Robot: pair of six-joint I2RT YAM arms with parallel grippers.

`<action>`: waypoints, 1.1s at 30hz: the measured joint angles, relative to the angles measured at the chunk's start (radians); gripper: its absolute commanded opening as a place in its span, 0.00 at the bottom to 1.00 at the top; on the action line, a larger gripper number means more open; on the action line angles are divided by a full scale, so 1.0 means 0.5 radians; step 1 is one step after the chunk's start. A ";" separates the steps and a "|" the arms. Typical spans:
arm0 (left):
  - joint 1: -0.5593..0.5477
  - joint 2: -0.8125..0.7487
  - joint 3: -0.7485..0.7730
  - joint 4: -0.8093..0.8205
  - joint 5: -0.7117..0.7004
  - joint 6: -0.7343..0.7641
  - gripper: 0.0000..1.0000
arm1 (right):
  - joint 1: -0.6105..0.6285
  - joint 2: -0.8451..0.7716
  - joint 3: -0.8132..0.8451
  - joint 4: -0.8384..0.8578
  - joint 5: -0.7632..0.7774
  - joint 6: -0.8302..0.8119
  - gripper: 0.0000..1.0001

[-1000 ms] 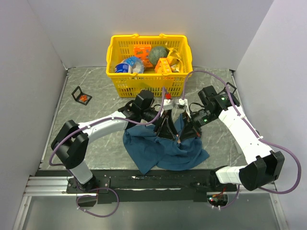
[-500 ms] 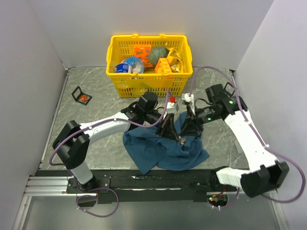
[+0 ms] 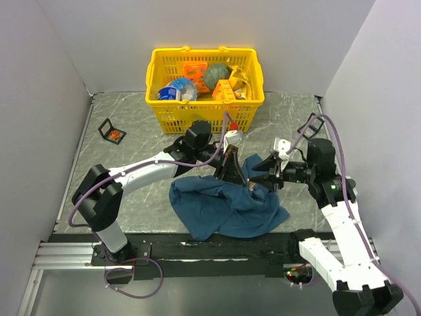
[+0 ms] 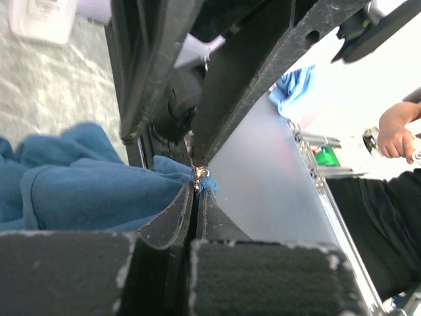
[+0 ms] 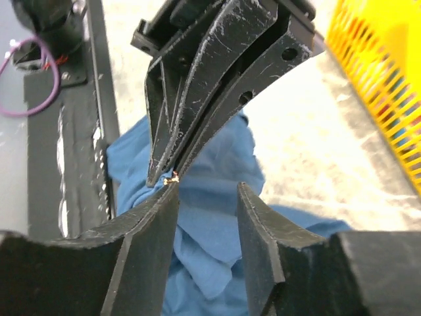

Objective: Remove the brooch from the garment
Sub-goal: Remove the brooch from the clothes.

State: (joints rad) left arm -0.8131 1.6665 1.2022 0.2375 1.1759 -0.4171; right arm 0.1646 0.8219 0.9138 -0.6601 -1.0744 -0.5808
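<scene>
sits partway, by the look of it: grasp made, separation not. pinches the brooch (image 4: 200, 174) between the pressed-together tips of the left gripper (image 4: 196, 187), near the centre of the left wrist view, seen only as a tiny glint of gold and orange-red. appears too in the right wrist view, left of centre, at the point of that same closed black wedge. in the overhead view falls just right of the frame's middle, too small there to make out. looks not yet free of the garment (image 3: 223, 207), judging from the blue fold drawn right up to the fingertips (image 4: 177, 210); cannot tell about any cloth caught in the pinch as well.

has the right gripper (image 5: 207, 189) parted and holding nothing, across the bottom of the right wrist view, with one finger (image 5: 154, 217) just beside the brooch and the other clear of it.

leaves the main work to do: easing the pin out of the cloth, probably with the free gripper taking the fabric close by for a counter-pull, then lifting the brooch away. spreads the garment in a rumpled heap over the grey table (image 3: 131, 191) in the lower middle of the overhead frame, below the yellow basket (image 3: 197, 112) at top centre, of no apparent part in this.
</scene>
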 measured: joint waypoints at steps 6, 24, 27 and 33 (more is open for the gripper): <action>0.032 0.000 -0.031 0.327 -0.008 -0.214 0.01 | -0.081 -0.062 -0.042 0.262 -0.094 0.249 0.43; 0.142 0.002 -0.105 0.947 -0.047 -0.664 0.01 | -0.304 -0.077 -0.230 0.638 -0.476 0.845 0.36; 0.144 0.002 -0.106 1.021 -0.056 -0.705 0.01 | -0.304 -0.063 -0.233 0.662 -0.510 0.890 0.37; 0.144 0.002 -0.106 1.061 -0.060 -0.733 0.01 | -0.304 -0.060 -0.233 0.723 -0.530 0.967 0.35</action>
State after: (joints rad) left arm -0.7410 1.6672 1.1492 0.7677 1.1458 -0.7837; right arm 0.0124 0.7921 0.7971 -0.2985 -1.3396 -0.0971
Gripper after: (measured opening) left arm 0.034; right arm 0.365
